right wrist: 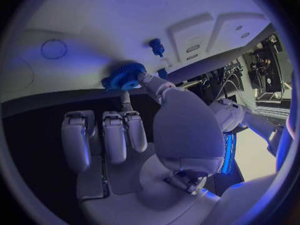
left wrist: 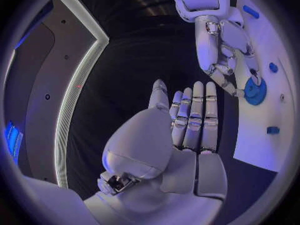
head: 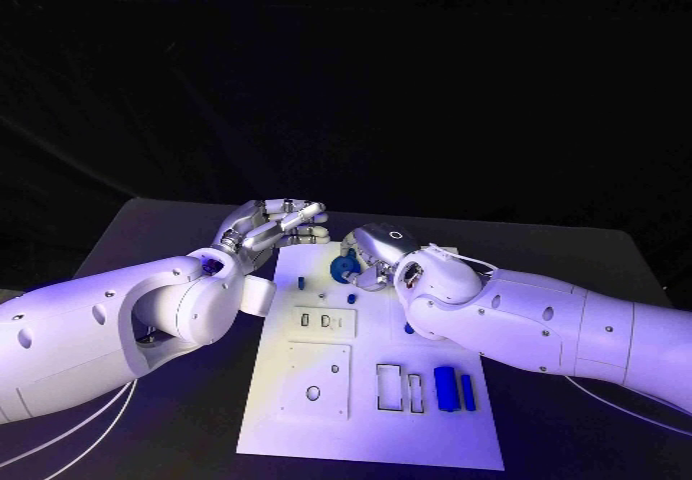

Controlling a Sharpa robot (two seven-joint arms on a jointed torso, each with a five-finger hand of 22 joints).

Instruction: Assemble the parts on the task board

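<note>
The white task board (head: 368, 420) lies in the middle of the black table. My right hand (head: 381, 250) is over its far end and pinches a blue gear (head: 346, 268) between the thumb and a finger. In the right wrist view the gear (right wrist: 125, 76) sits at the board's edge (right wrist: 75, 30), with the other fingers of the right hand (right wrist: 156, 130) curled below it. My left hand (head: 268, 232) hovers beside the board's far left corner and holds nothing. Its fingers (left wrist: 195, 117) are stretched out straight. The left wrist view also shows the right hand (left wrist: 225, 60) on the gear (left wrist: 255, 91).
Two blue bars (head: 456, 389) lie at the board's near right beside rectangular slots (head: 400, 388). Small blue pegs (head: 302, 283) (head: 352, 297) stand near the far end, one (right wrist: 157, 47) close to the gear. Another blue piece (head: 408, 328) peeks out beside my right forearm. A round hole (head: 313, 393) marks the near left plate.
</note>
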